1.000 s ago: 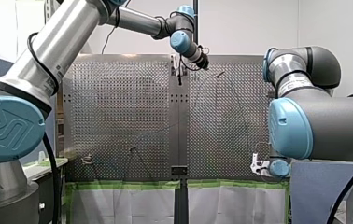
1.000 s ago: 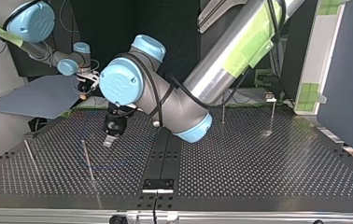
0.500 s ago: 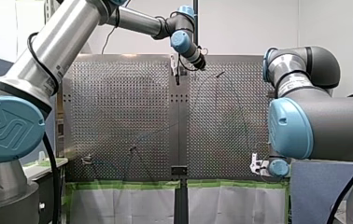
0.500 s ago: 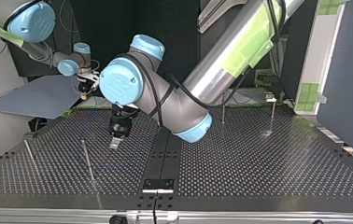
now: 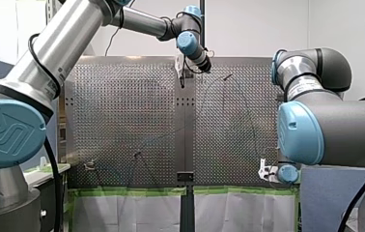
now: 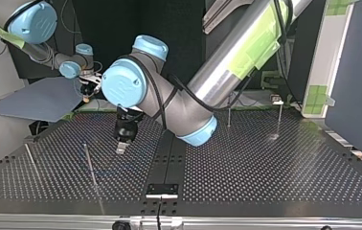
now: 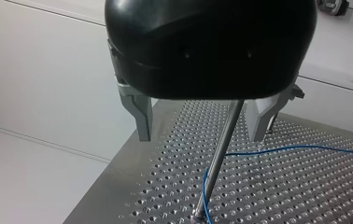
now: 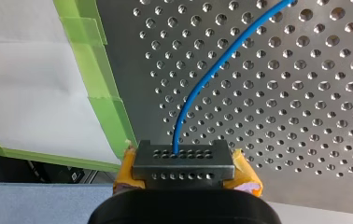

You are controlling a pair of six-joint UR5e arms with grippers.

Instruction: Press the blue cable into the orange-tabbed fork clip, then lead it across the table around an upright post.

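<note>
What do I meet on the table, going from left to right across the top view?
Thin post → second thin post → my left gripper → black plate → upright post → capped post.

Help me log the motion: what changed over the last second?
My left gripper slid a little toward the top view's right, above the table, open and taking hold of nothing. My right gripper stayed at the table's edge, holding the blue cable; the posts did not move.
</note>
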